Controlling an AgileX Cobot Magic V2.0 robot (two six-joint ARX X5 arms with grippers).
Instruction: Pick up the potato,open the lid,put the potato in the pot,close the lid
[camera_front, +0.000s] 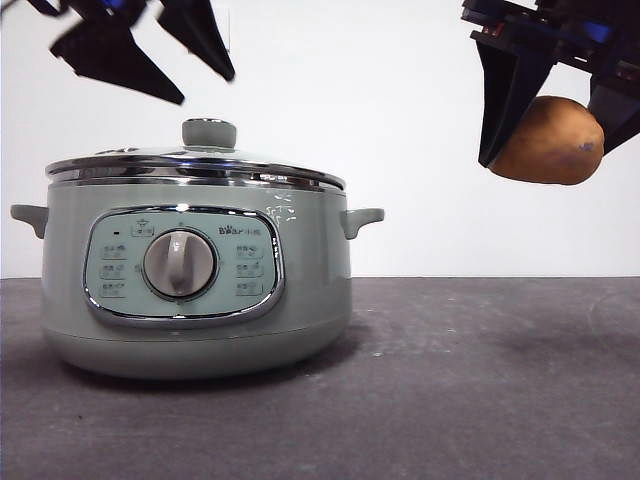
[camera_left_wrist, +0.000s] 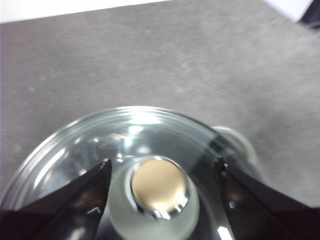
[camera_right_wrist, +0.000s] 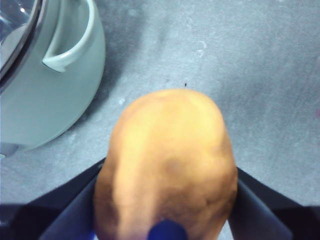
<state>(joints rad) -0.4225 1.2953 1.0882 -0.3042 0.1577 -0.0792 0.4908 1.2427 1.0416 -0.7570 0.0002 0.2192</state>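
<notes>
The sage-green pot (camera_front: 190, 290) stands on the left of the table with the glass lid (camera_front: 195, 165) on it. My left gripper (camera_front: 205, 80) hangs open just above the lid's pale green knob (camera_front: 209, 132). In the left wrist view its two jaws flank the knob (camera_left_wrist: 159, 192) without touching it, over the lid (camera_left_wrist: 90, 145). High on the right, my right gripper (camera_front: 550, 145) is shut on the orange-brown potato (camera_front: 548, 142), held in the air well to the right of the pot. The right wrist view shows the potato (camera_right_wrist: 167, 165) between the jaws, with the pot (camera_right_wrist: 45, 95) off to one side.
The dark grey table (camera_front: 450, 380) stretches to the right of the pot. A white wall (camera_front: 400, 120) closes the back. The pot's right side handle (camera_front: 362, 220) sticks out toward the potato's side.
</notes>
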